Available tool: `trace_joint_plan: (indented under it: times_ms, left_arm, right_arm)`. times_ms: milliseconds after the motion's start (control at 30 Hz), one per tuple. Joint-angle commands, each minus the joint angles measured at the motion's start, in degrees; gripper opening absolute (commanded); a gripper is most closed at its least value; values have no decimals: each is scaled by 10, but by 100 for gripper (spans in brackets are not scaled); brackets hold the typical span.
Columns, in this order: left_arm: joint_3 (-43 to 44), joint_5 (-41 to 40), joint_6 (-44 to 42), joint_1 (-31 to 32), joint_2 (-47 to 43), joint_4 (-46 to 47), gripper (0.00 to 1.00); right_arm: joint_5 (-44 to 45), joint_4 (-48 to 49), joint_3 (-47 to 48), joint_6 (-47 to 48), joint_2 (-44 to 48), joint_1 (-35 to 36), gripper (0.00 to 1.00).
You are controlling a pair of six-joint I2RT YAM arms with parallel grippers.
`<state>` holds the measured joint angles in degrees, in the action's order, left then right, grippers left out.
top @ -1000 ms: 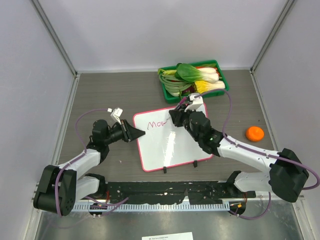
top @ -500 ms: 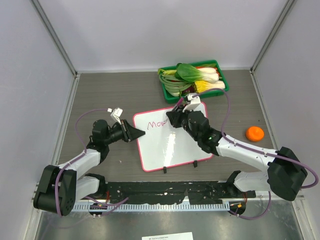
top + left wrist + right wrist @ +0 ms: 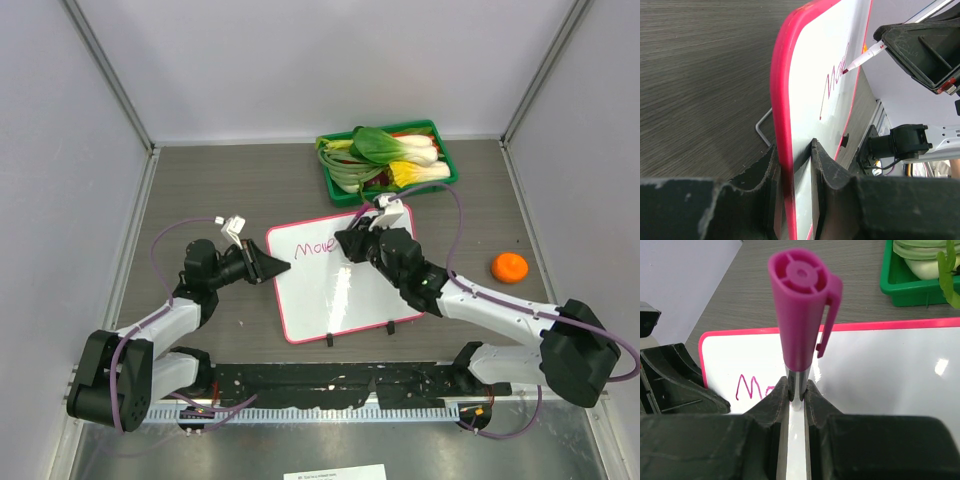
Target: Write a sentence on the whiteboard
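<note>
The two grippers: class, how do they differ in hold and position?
The left gripper clamps the pink edge of the whiteboard; the right gripper is shut on a magenta marker. The left gripper sits at the board's edge; the right gripper hangs over its face. Both are black and hold something.

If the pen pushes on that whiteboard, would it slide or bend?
Probably slide: the whiteboard looks thin and light, resting on the table, which may be why the left gripper clamps its edge. Bending under the pen seems unlikely; its frame looks straight in the left wrist view.
</note>
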<state>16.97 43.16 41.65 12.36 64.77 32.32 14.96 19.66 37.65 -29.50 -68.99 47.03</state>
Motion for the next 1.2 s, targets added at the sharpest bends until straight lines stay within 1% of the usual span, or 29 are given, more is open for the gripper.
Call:
trace_joint_plan:
  times_ms: [0,333,700,833,967,1167]
  left_arm:
    - [-11,-43,-66,0,4,-24,0]
    - [-12,-44,-66,2,2,-23,0]
    - [-11,-44,-66,1,4,-23,0]
    - [-12,-45,-66,2,3,-23,0]
    - [-12,-45,-65,1,4,-20,0]
    - [-12,-47,-65,2,1,-23,0]
  right_arm:
    - [35,-23,-9,11,14,-4,1]
    - [62,-24,5,16,15,-3,1]
    - [56,-13,7,21,35,-3,1]
    - [23,12,-4,22,56,-3,1]
    - [13,30,-15,26,96,-3,1]
    - [22,11,-12,42,119,-5,1]
